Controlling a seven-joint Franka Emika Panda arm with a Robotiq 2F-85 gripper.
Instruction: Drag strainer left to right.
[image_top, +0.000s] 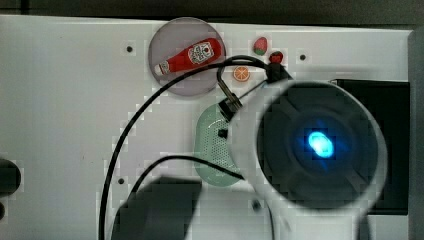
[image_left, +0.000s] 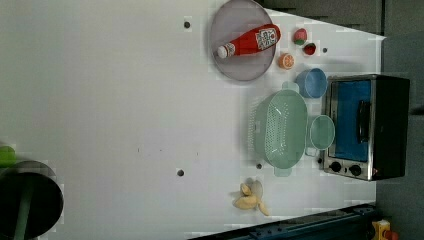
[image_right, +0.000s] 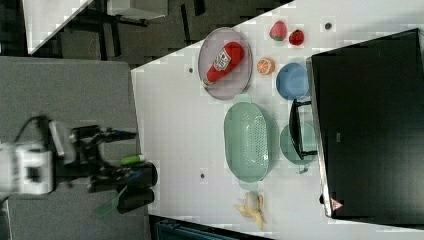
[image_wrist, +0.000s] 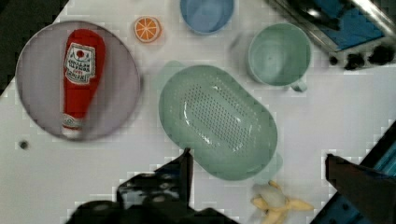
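Hanging high over the white table (image_left: 125, 100), the gripper (image_wrist: 257, 163) has its two dark fingers (image_wrist: 180, 170) spread wide apart with nothing between them; in the wrist view they frame the near edge of the strainer (image_wrist: 217, 121) from above. In the right view the gripper (image_right: 117, 155) sits off the table's edge at the right view's left, well apart from the strainer (image_right: 246, 141), so the thing to be dragged lies out ahead of and below the tool.

The strainer (image_left: 281, 127) is empty and upright on the table, its long axis running up and down in the left view, an end tab at each end. Any drag across the table would go roughly across that long axis, so I judge a finger hooked over one long rim to be the likely hold.

Close around it, in the left view: the banana peel (image_left: 251, 196) near its lower end, the green cup (image_left: 321, 132) just beside its right wall, the blue bowl (image_left: 311, 82) near its upper end. Beyond these stands the toaster oven (image_left: 365, 127), and further up the plate (image_left: 235, 70) with the ketchup bottle (image_left: 250, 41), the orange slice (image_left: 286, 61) and two strawberries (image_left: 300, 36).

The arm's wrist, seen in the top view as a large round body (image_top: 320, 145), hides much of the strainer (image_top: 212, 145).
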